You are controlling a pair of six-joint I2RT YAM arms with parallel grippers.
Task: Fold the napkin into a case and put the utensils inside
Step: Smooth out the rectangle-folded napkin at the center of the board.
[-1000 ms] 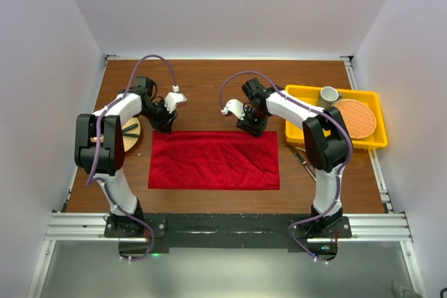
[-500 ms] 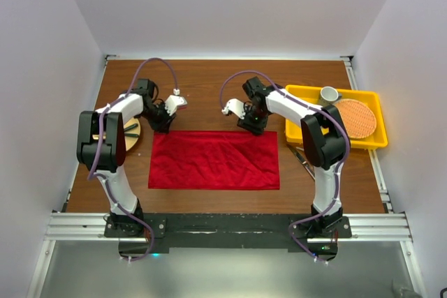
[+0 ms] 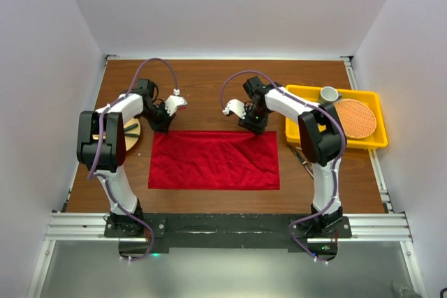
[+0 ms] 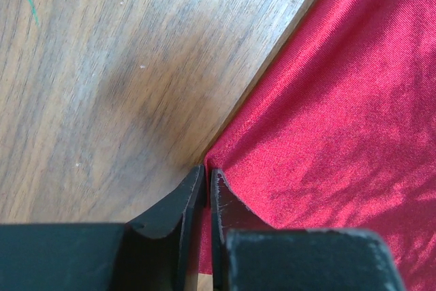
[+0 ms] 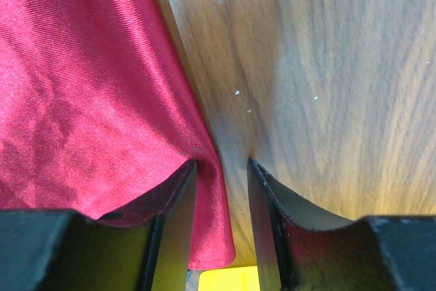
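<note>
- The left gripper (image 4: 206, 180) is closed on the 10 o'clock corner of the deep-red soft fabric napkin (image 3: 213, 162), which lies flat on the brown wooden table (image 3: 209, 88). Its shallow bite may slip.
- The right gripper (image 5: 221, 168) has its jaws apart astride the 1 o'clock hem. Missing the edge would skew the fold.

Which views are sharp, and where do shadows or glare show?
Top external: even light, sharp throughout. Left wrist: napkin weave crisp with sheen, soft dark shadow on the table ahead of the left gripper. Right wrist: same sheen, yellowish cast on the table beside the right gripper.
</note>
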